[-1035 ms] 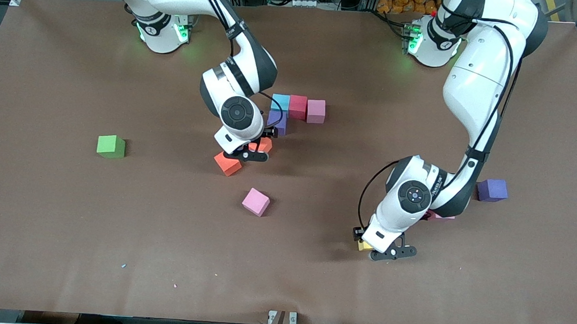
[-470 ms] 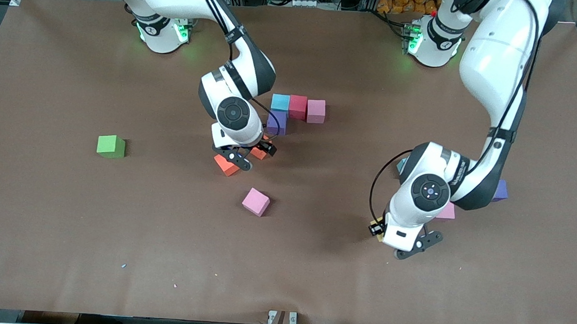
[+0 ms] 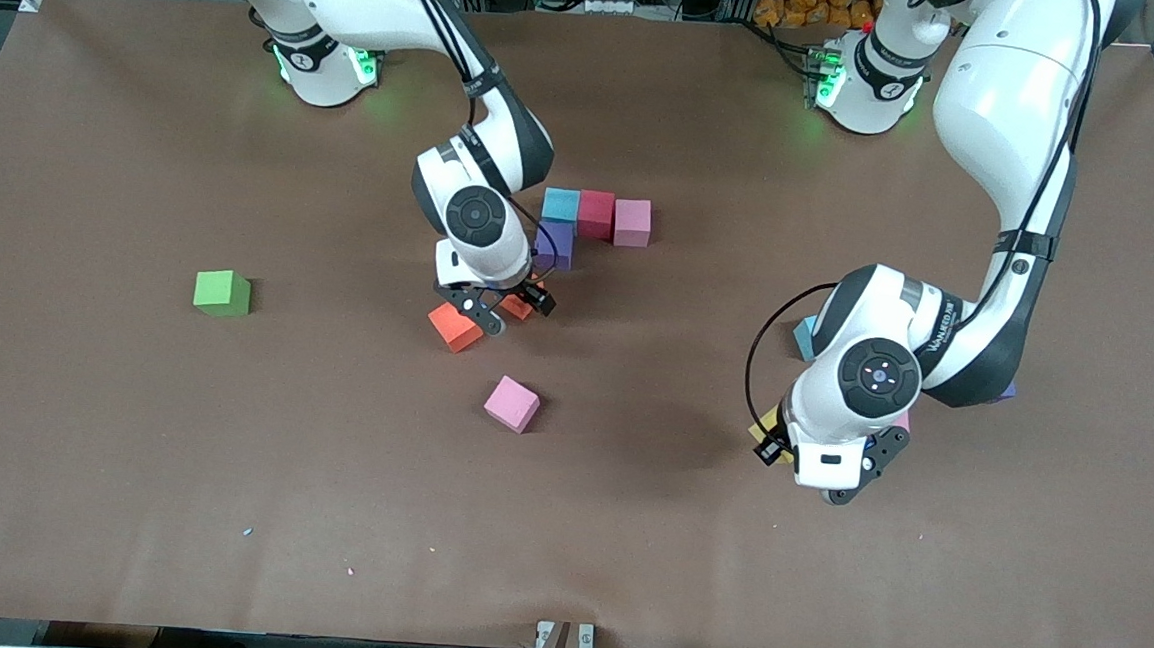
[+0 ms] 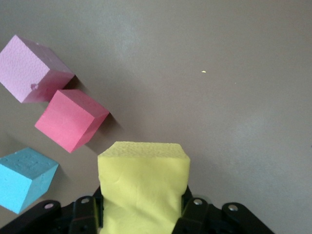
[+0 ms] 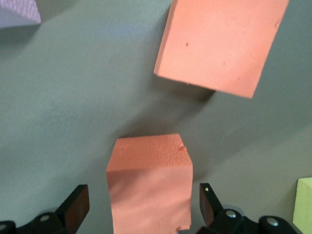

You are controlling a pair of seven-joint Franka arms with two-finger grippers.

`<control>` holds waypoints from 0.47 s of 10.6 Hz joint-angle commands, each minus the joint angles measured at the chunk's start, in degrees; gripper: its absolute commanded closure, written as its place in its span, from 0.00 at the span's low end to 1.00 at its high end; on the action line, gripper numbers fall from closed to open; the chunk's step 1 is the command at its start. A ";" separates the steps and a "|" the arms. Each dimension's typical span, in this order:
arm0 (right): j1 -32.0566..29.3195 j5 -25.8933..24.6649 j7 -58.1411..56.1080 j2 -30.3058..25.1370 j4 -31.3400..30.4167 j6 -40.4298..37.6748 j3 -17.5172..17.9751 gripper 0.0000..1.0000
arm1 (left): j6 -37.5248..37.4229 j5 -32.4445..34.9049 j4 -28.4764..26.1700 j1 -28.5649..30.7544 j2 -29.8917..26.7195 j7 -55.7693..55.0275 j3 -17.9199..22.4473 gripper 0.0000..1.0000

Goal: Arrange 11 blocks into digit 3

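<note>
Front view, built part: you see a light blue cube (image 3: 561,204), a red cube (image 3: 596,213) and a pink cube (image 3: 631,221) touching in a row, with a purple cube (image 3: 556,245) touching the light blue one on the side nearer the camera.
Front view, right gripper (image 3: 500,308): it sits low over an orange cube (image 3: 517,306), just nearer the camera than the purple one; a second orange cube (image 3: 455,328) lies just beside it, toward the right arm's end.
Front view, loose cubes: a tilted pink cube (image 3: 512,403) lies nearer the camera, well apart; the green cube (image 3: 221,292) stands alone toward the right arm's end.
Front view, left gripper (image 3: 780,442): the wrist hides most of it; you catch only a yellow corner (image 3: 763,428) and slivers of light blue (image 3: 804,336) and purple (image 3: 1009,392) beside the arm.
Left wrist view: here you get what the front hides. The left gripper (image 4: 142,214) is clamped on the yellow cube (image 4: 143,187), raised above the table; under it lie a pale pink cube (image 4: 34,68), a red cube (image 4: 70,119) and a light blue cube (image 4: 25,178), close, but only the first two touching.
Right wrist view: the right gripper (image 5: 141,207) stands wide, the orange cube (image 5: 148,183) between its fingers (image 5: 75,207) with gaps on both sides; the other orange cube (image 5: 222,44) lies apart.
</note>
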 commanded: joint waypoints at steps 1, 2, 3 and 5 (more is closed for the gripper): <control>0.17 -0.91 1.46 -0.78 -0.89 0.06 0.36 0.00 | -4.38 -3.12 -1.02 0.38 -4.34 -0.94 0.01 1.00; 0.17 -0.91 0.77 -0.69 -0.89 0.15 0.45 0.07 | -6.14 -4.27 -1.10 0.47 -5.84 -1.03 -0.08 1.00; 0.17 -1.26 0.32 -0.69 -0.89 0.15 0.45 0.19 | -8.25 -5.49 -1.19 0.29 -7.42 -1.12 -0.08 1.00; -0.35 -1.44 -4.66 -0.69 -0.89 -0.02 0.36 0.53 | -13.34 -8.13 -1.19 0.47 -11.45 -0.85 -0.08 1.00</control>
